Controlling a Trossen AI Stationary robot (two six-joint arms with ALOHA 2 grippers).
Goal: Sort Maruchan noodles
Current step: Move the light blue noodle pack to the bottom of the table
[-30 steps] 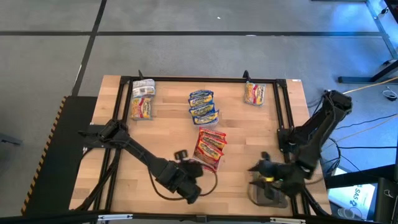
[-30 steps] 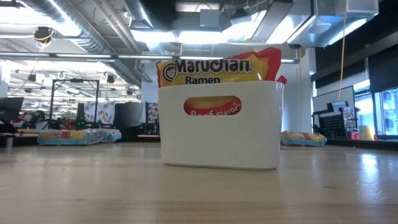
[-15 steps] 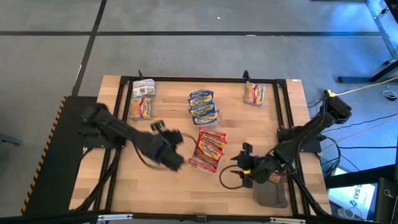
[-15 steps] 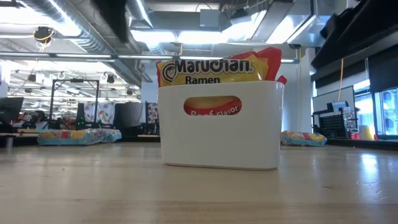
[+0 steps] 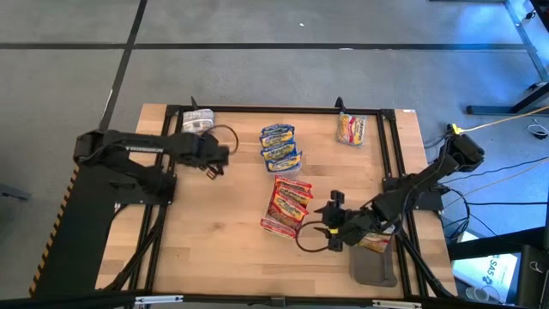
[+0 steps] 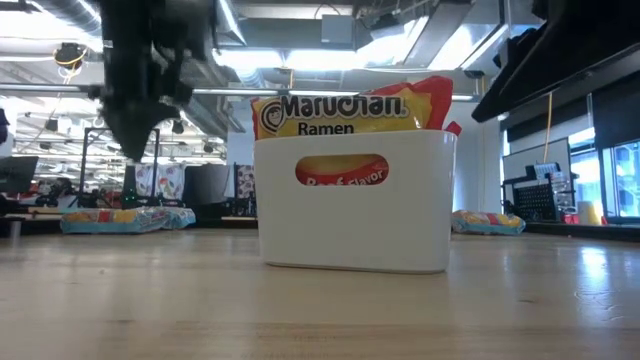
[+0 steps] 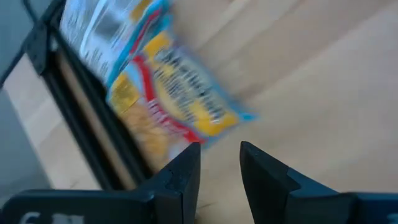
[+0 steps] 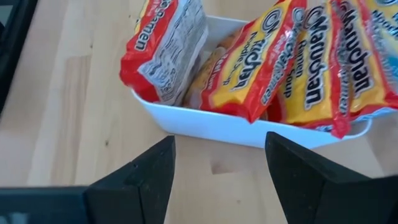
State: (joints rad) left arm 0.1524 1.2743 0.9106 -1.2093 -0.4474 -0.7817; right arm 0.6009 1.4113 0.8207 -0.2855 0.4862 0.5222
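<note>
Top view: left gripper (image 5: 212, 168) hovers, jaws narrowly parted and empty, beside silver-grey and yellow crinkly Maruchan packets (image 5: 196, 137) at the pale wooden bench's (image 5: 214, 249) far left. Right gripper (image 5: 330, 221), jaws wide and empty, faces red-orange packets (image 5: 287, 204) in a white rounded plastic tray (image 8: 249, 130). Blue-yellow packets (image 5: 280, 147) stand centre-rear.

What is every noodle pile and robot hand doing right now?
Red packets: standing packed in the white tray.
Blue packets: standing packed in a bin, untouched.
Silver-grey packets: lying at the far left corner.
Lone yellow packet: lying at the far right corner.
Left gripper: empty, jaws apart, beside the silver-grey packets.
Right gripper: open, empty, facing the white tray.
</note>
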